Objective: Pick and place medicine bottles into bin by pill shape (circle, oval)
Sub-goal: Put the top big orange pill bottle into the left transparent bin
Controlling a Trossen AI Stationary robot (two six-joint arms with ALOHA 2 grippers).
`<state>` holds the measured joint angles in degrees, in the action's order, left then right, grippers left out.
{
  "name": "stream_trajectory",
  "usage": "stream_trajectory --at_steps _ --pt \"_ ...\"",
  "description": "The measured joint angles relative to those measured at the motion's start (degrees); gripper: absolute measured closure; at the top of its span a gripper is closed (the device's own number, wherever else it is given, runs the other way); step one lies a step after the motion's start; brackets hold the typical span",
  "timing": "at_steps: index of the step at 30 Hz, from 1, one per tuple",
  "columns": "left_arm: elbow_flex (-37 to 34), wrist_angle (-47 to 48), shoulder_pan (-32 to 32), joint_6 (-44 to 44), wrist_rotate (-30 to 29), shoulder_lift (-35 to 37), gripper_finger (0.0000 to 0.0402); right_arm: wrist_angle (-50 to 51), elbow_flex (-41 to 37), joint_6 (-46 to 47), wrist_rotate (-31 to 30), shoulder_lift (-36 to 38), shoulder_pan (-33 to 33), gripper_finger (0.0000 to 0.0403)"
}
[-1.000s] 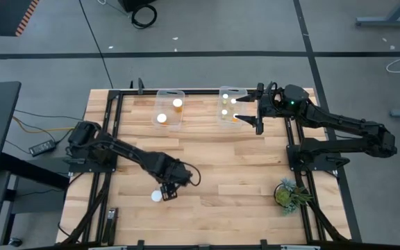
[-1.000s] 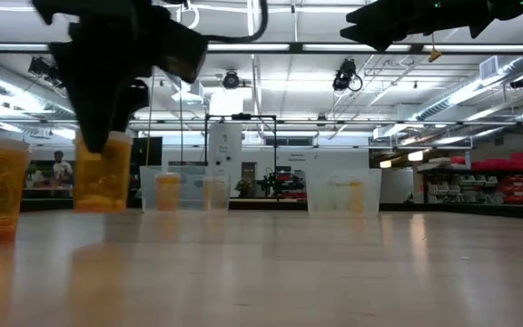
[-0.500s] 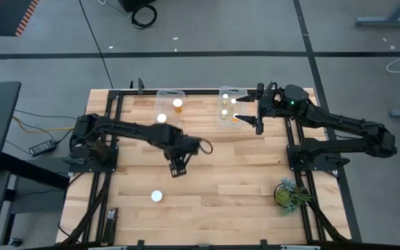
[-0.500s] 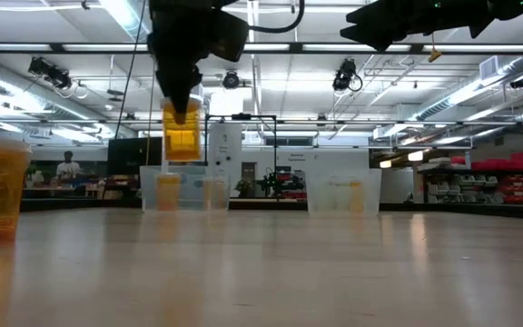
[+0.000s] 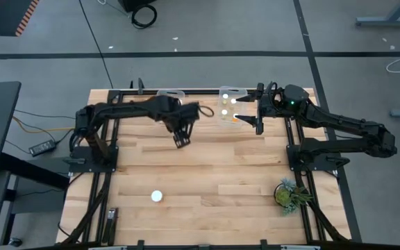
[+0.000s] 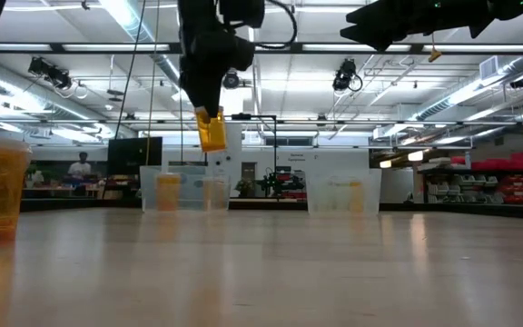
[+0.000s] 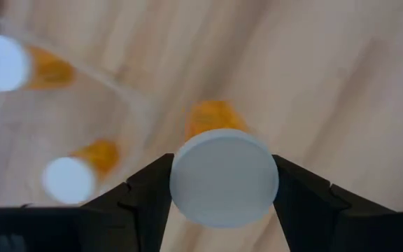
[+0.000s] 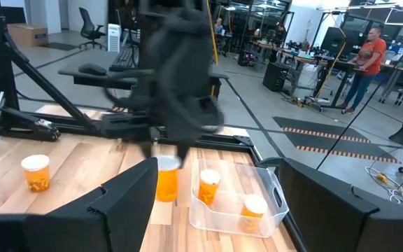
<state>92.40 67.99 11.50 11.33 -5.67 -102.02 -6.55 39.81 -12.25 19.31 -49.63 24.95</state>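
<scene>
Wooden table in a big workshop, with two dark robot arms over it.

No words or labels can be read on any bottle or bin. The left gripper hangs in the air just by the left clear bin, squeezing the white cap of an orange medicine bottle between its two fingers; the bottle hangs tilted under it. That arm hides most of the left bin from above. The right gripper waits over the right clear bin with its fingers wide apart and nothing in them. Small capped bottles sit in both bins. One more bottle stands alone near the table's front. A blurry person stands far off in the room.
</scene>
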Motion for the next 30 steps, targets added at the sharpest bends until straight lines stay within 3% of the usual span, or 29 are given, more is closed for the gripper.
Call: stream_trajectory --at_steps 10,16,23,30 --pt "0.0 -0.3 9.9 -1.5 -0.5 0.0 0.0178 0.0 0.0 -0.4 0.0 0.0 0.0 0.0098" --pt "0.0 -1.5 13.9 -1.5 -4.4 0.0 0.0178 0.0 0.0 -0.4 0.0 0.0 0.0 0.0098" --pt "0.1 -3.5 15.7 -1.5 -4.5 -0.7 0.0177 0.0 0.0 -0.4 0.0 0.0 0.0 0.0098" --pt "0.0 -2.7 14.8 -4.3 -4.0 -6.5 0.0179 0.0 0.0 -0.4 0.0 0.0 0.0 0.0098"
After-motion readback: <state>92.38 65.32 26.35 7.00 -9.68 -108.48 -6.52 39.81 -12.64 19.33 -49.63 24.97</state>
